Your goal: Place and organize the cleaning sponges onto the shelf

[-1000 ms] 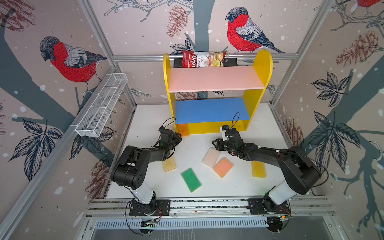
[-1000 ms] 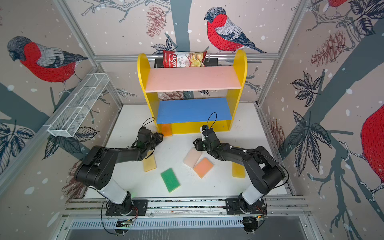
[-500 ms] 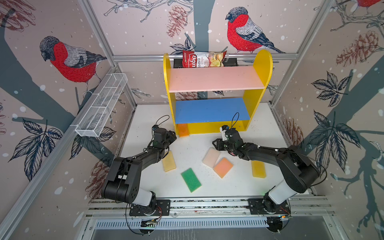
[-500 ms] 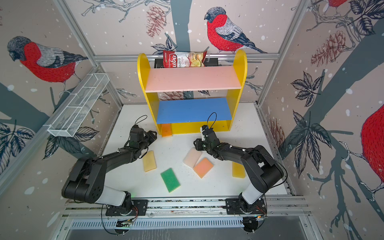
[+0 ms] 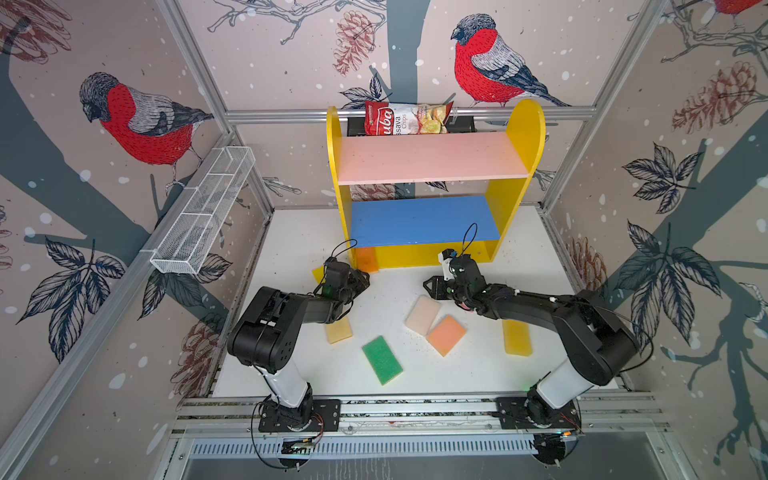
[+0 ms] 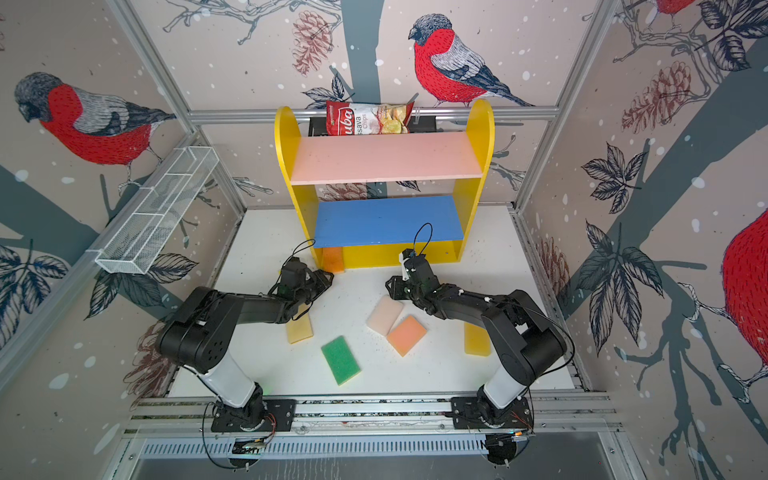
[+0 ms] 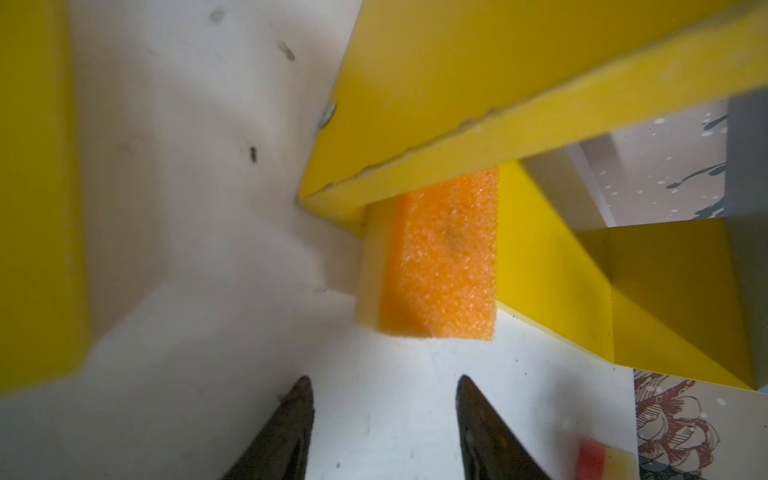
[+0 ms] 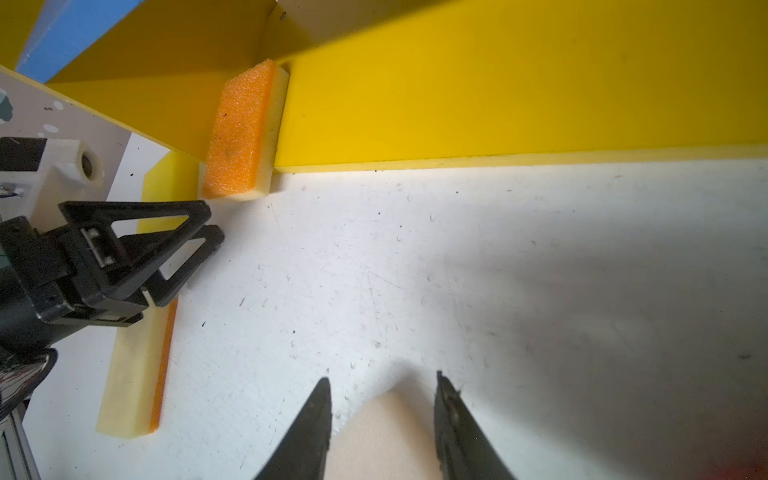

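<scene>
- The orange sponge stands on edge at the left end of the shelf's yellow base. It is pressed against the side panel and partly pokes out over the front edge.
- The pink and blue boards are bare.
- The left gripper sits low on the table just before that sponge. Its jaws are spread and it carries nothing.
- A pale sponge lies flat under the left arm's forearm, partly covered by it.
- The right gripper hovers near the shelf's front, jaws parted and gripping nothing. In the right wrist view a corner of the cream sponge shows between its fingers.
- The cream sponge lies flat, touching a salmon sponge.
- A green sponge lies alone towards the front.
- A yellow sponge lies beside the right arm.
- A chips bag leans behind the pink board, and a wire basket hangs on the left wall.
</scene>
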`<action>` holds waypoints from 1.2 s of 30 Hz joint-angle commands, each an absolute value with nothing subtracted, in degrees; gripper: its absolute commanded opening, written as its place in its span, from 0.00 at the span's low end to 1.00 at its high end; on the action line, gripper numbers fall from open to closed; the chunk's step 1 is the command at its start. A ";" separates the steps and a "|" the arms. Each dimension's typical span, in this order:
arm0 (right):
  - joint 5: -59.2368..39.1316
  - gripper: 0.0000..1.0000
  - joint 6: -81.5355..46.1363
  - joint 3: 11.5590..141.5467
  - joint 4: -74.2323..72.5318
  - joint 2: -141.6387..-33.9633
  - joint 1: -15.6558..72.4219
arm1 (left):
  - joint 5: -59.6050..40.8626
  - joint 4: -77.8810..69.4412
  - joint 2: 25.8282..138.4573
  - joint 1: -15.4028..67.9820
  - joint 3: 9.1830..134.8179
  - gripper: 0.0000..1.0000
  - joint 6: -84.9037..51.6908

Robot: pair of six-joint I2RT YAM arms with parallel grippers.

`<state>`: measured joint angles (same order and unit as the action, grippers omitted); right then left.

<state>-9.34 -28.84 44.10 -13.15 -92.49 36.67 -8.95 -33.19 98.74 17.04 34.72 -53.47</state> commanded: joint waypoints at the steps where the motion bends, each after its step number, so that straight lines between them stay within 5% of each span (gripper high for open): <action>1: -8.61 0.41 -29.03 43.56 -13.52 -91.83 36.65 | -10.22 -39.74 101.17 17.07 35.18 0.57 -56.13; 18: -8.37 0.41 -28.74 42.56 -13.58 -91.58 36.65 | -4.43 -37.27 106.93 17.08 38.49 0.46 -56.70; 26: -8.00 0.41 -28.56 41.53 -13.52 -91.24 36.63 | -4.92 -37.23 107.80 17.22 39.16 0.20 -56.51; 36: -8.61 0.41 -28.92 42.26 -13.93 -92.38 36.69 | -4.82 -36.90 106.54 18.95 38.53 0.13 -55.73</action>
